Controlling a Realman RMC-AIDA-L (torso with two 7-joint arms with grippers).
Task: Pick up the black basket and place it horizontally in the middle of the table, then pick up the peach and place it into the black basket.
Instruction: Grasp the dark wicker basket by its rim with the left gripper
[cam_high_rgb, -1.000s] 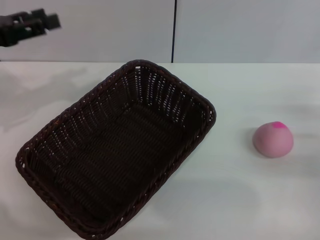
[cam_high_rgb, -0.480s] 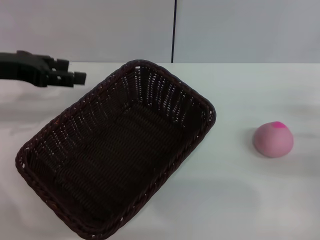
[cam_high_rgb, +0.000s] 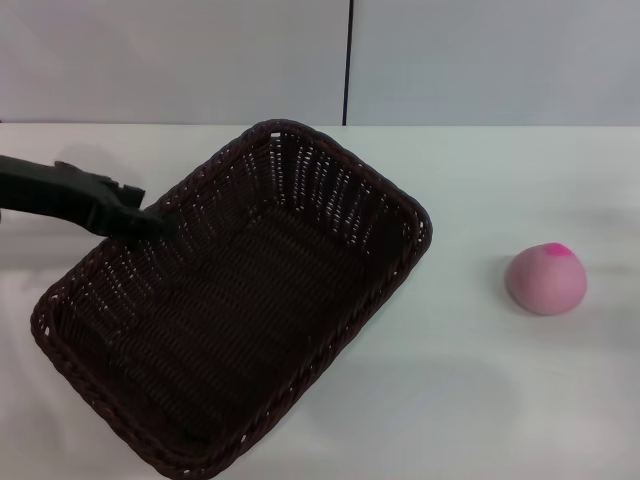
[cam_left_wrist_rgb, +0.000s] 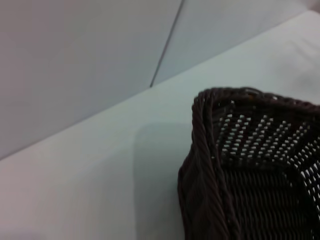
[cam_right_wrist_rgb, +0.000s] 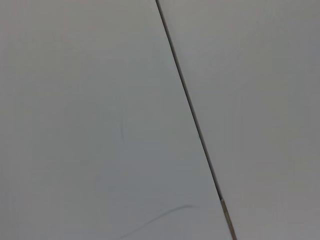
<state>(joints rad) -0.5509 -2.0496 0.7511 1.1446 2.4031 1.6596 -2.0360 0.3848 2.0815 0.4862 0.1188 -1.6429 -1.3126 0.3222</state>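
The black basket (cam_high_rgb: 250, 300) lies diagonally on the white table (cam_high_rgb: 480, 400), left of centre, one corner pointing to the back and nothing inside it. My left gripper (cam_high_rgb: 135, 217) reaches in from the left and sits at the basket's left rim, dark against the dark weave. The left wrist view shows a rounded corner of the basket (cam_left_wrist_rgb: 240, 165) with its braided rim close below the camera. The pale-pink peach (cam_high_rgb: 546, 280) with its magenta spot rests on the table well to the right of the basket. The right gripper is out of view.
A grey wall with a dark vertical seam (cam_high_rgb: 348, 60) stands behind the table's far edge. The right wrist view shows only this wall and its seam (cam_right_wrist_rgb: 195, 120). Bare tabletop lies between the basket and the peach.
My left arm has come down and to the right, from high at the back left to the basket's left rim. Basket and peach have not moved.
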